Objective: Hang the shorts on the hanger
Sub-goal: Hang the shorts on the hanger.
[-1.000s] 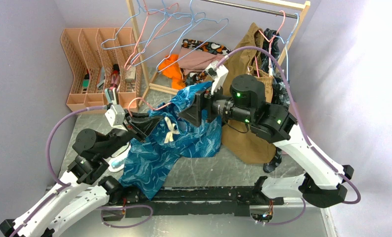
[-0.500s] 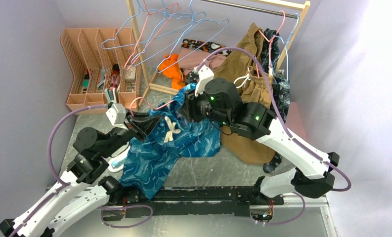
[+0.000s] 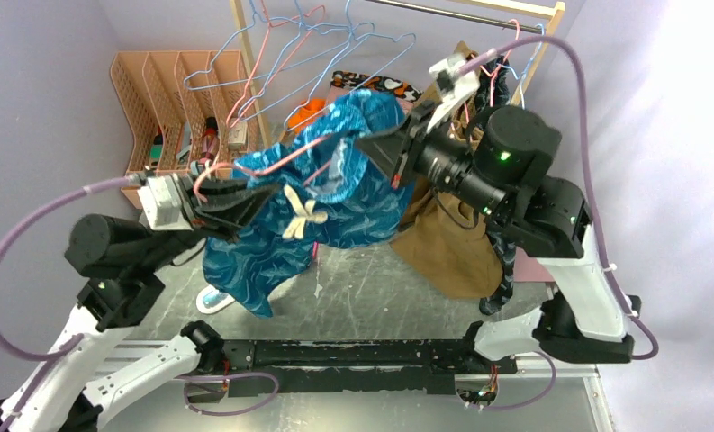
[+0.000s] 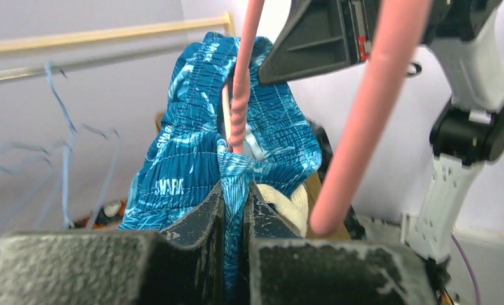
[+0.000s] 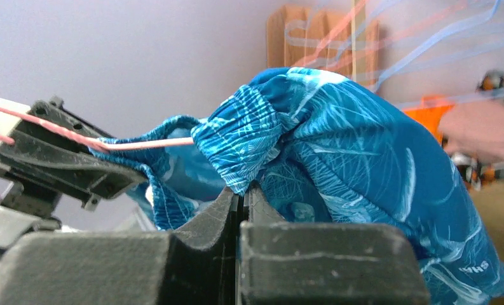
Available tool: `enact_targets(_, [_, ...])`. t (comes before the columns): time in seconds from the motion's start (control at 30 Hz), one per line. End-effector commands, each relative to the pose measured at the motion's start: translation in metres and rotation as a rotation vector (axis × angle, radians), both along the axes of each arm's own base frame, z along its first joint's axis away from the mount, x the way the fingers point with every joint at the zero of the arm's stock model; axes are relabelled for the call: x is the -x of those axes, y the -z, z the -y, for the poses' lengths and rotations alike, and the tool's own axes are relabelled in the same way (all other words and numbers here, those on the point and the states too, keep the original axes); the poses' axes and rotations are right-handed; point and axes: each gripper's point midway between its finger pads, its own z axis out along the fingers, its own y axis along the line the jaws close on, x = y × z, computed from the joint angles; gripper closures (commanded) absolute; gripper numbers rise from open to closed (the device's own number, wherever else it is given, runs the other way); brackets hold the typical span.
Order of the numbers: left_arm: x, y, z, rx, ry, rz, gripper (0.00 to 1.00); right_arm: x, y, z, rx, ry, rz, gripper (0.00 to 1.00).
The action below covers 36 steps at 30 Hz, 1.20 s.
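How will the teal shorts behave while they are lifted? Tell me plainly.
Likely floppy: the shorts sag between the right gripper and left gripper, one leg hanging loose. Probably light, since small pinches carry them. The gathered waistband may bunch on the hanger rather than slide.

Both arms reach up and inward above the middle of the table, their bases at its near edge. The left gripper points right, its jaws pinched tight on a fold of the shorts. The right gripper points left toward it, jaws likewise clamped on the gathered waistband.
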Motion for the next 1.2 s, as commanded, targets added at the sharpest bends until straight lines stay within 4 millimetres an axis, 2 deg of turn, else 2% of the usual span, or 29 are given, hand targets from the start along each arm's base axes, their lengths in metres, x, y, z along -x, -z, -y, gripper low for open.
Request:
enact_targets(0.0, [-0.003,0.067,0.017,-0.036,0.077,-0.109,0.93,-0.007,0.089,-0.029,0.141,-0.032,-0.140,1.00])
enact_targets(0.1, [-0.001,0.081,0.016,-0.003,0.091,-0.136,0.93,-0.003,0.097,-0.032,0.152,-0.053,-0.159,1.00])
enact_targets(0.2, [-0.001,0.081,0.021,-0.016,0.109,-0.140,0.93,0.006,0.073,-0.037,0.111,-0.116,-0.131,1.00])
enact_targets(0.27, [-0.002,0.082,0.025,-0.032,0.121,-0.151,0.93,0.012,0.066,-0.044,0.084,-0.167,-0.124,1.00])
enact_targets(0.33, [-0.004,0.086,0.027,-0.039,0.127,-0.162,0.93,0.014,0.078,-0.051,0.098,-0.192,-0.147,1.00])
enact_targets(0.4, [-0.003,0.090,0.028,-0.039,0.133,-0.166,0.93,0.012,0.098,-0.054,0.134,-0.184,-0.188,1.00])
enact_targets(0.53, [0.000,0.094,0.025,-0.040,0.130,-0.163,0.93,0.016,0.127,-0.052,0.176,-0.186,-0.246,1.00])
enact_targets(0.57, [0.001,0.094,0.024,-0.043,0.131,-0.160,0.93,0.019,0.132,-0.052,0.190,-0.199,-0.257,0.95])
enact_targets(0.63, [0.003,0.095,0.024,-0.050,0.135,-0.155,0.93,0.027,0.142,-0.055,0.235,-0.252,-0.281,0.71])
enact_targets(0.67, [0.004,0.096,0.024,-0.052,0.141,-0.152,0.93,0.033,0.147,-0.056,0.259,-0.287,-0.292,0.62])
enact_targets(0.77, [0.007,0.097,0.025,-0.053,0.161,-0.143,0.93,0.046,0.156,-0.053,0.313,-0.350,-0.318,0.46])
enact_targets(0.93, [0.015,0.112,0.031,-0.061,0.220,-0.143,0.93,0.068,0.143,-0.037,0.336,-0.441,-0.281,0.35])
enact_targets(1.17, [0.032,0.132,0.045,-0.077,0.373,-0.161,0.93,0.079,0.093,-0.007,0.279,-0.443,-0.134,0.30])
